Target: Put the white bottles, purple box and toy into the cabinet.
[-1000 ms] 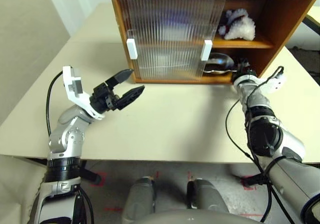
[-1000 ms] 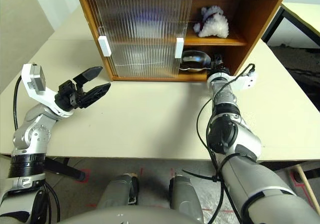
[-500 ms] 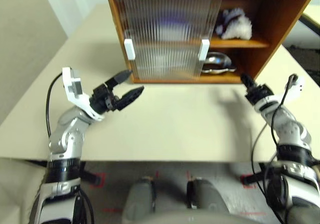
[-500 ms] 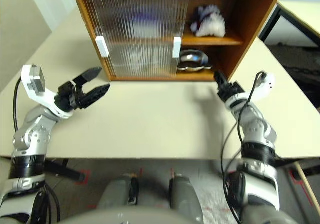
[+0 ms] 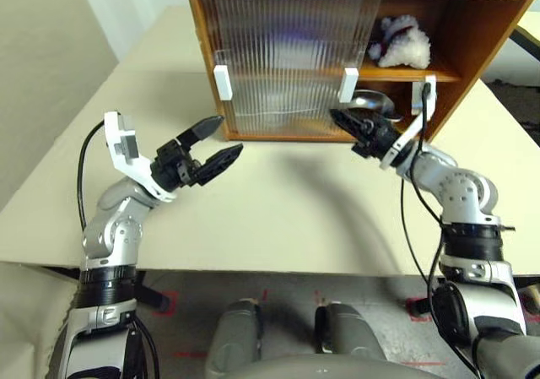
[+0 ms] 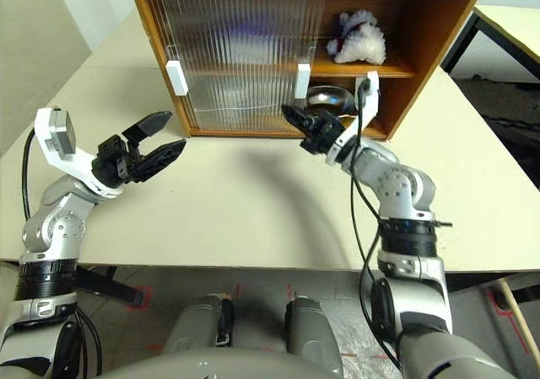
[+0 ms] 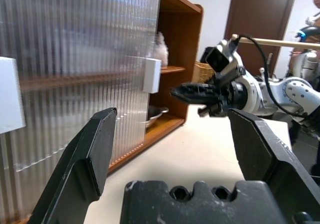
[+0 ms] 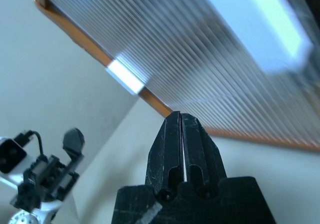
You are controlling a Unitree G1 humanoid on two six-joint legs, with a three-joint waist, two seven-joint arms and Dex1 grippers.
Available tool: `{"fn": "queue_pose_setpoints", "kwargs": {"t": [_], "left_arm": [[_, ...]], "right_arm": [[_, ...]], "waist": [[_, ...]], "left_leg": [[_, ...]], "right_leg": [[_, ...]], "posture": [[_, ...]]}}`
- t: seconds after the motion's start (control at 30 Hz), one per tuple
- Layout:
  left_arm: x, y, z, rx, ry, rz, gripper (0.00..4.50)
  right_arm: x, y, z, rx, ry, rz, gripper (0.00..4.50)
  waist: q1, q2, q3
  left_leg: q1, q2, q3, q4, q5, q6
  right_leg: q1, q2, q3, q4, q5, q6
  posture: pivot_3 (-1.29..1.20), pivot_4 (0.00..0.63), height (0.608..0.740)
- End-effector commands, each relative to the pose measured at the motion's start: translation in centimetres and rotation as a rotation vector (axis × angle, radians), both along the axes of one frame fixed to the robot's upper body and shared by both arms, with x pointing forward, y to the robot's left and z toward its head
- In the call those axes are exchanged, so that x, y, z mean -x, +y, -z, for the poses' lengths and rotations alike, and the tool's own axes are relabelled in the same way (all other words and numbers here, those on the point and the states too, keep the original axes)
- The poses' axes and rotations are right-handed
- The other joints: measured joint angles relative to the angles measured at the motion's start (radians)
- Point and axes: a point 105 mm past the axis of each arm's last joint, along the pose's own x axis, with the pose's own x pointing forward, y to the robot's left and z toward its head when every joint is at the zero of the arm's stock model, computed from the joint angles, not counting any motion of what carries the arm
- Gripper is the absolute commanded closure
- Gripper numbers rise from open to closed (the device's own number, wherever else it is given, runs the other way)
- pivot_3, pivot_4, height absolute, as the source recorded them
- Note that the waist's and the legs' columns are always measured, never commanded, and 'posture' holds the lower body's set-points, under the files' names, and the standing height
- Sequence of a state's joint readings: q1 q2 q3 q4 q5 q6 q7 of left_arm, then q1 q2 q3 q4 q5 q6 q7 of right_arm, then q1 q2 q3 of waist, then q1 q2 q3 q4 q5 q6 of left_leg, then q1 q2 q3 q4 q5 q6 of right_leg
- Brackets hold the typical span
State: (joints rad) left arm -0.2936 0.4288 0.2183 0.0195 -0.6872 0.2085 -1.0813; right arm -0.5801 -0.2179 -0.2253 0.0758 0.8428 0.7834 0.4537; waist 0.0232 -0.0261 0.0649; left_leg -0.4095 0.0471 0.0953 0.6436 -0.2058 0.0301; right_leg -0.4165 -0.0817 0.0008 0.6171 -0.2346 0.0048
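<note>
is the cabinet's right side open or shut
Open. Both ribbed sliding doors cover the left part of the cabinet, leaving the right side uncovered, with the toy on the upper shelf and a dish below.

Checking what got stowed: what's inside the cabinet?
In the cabinet's open right side, the toy sits on the upper shelf, a dish below. The ribbed doors blur anything behind them.

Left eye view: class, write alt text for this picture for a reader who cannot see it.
A wooden cabinet stands on a pale table, its ribbed sliding doors covering the left side and the toy on its upper right shelf. The shut right gripper points at the doors; the open left gripper hovers over the table.
</note>
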Motion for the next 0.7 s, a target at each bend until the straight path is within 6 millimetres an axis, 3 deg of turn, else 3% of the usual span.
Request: {"fn": "queue_pose_setpoints", "kwargs": {"t": [0.03, 0.1, 0.23, 0.43, 0.7], "left_arm": [[-0.2, 0.2, 0.2, -0.009, 0.005, -0.006, 0.0], [-0.2, 0.2, 0.3, -0.011, 0.006, -0.007, 0.0], [-0.2, 0.1, 0.3, -0.008, 0.007, -0.008, 0.0], [-0.1, 0.1, 0.3, -0.01, 0.009, -0.01, 0.0], [-0.3, 0.1, 0.2, -0.012, 0.008, -0.001, 0.0]], "right_arm": [[-1.1, 1.2, -1.0, -0.02, -0.018, 0.021, 4.45], [-1.4, 1.8, -1.4, -0.027, -0.025, 0.02, 4.45], [-2.7, 2.1, -2.5, -0.026, -0.062, 0.086, 4.45], [-4.2, 0.4, -3.3, 0.035, -0.127, 0.225, 4.45], [-4.3, -2.1, -2.4, 0.107, -0.113, 0.336, 4.45]], "waist": [[-0.001, 0.0, 0.0], [-0.001, -0.001, 0.0], [-0.002, -0.001, 0.0], [-0.003, -0.001, -0.001], [-0.005, -0.001, -0.001]], "left_leg": [[-0.002, 0.0, 0.0, 0.0, 0.0, 0.0], [-0.006, 0.0, 0.0, 0.001, 0.0, 0.0], [-0.013, 0.0, 0.001, 0.003, 0.001, 0.001], [-0.013, -0.001, 0.002, 0.003, 0.001, 0.001], [-0.013, 0.0, 0.002, 0.003, 0.001, 0.001]], "right_leg": [[-0.002, 0.0, 0.0, 0.0, 0.0, 0.0], [-0.007, 0.0, 0.0, 0.002, 0.007, 0.01], [-0.011, 0.002, 0.0, 0.002, 0.009, 0.008], [-0.011, 0.002, -0.001, 0.002, 0.01, 0.008], [-0.011, 0.002, -0.001, 0.003, 0.01, 0.008]], "posture": [[0.15, 0.003, 0.74], [0.15, 0.005, 0.74], [0.15, 0.005, 0.74], [0.16, 0.006, 0.74], [0.14, 0.004, 0.74]]}}
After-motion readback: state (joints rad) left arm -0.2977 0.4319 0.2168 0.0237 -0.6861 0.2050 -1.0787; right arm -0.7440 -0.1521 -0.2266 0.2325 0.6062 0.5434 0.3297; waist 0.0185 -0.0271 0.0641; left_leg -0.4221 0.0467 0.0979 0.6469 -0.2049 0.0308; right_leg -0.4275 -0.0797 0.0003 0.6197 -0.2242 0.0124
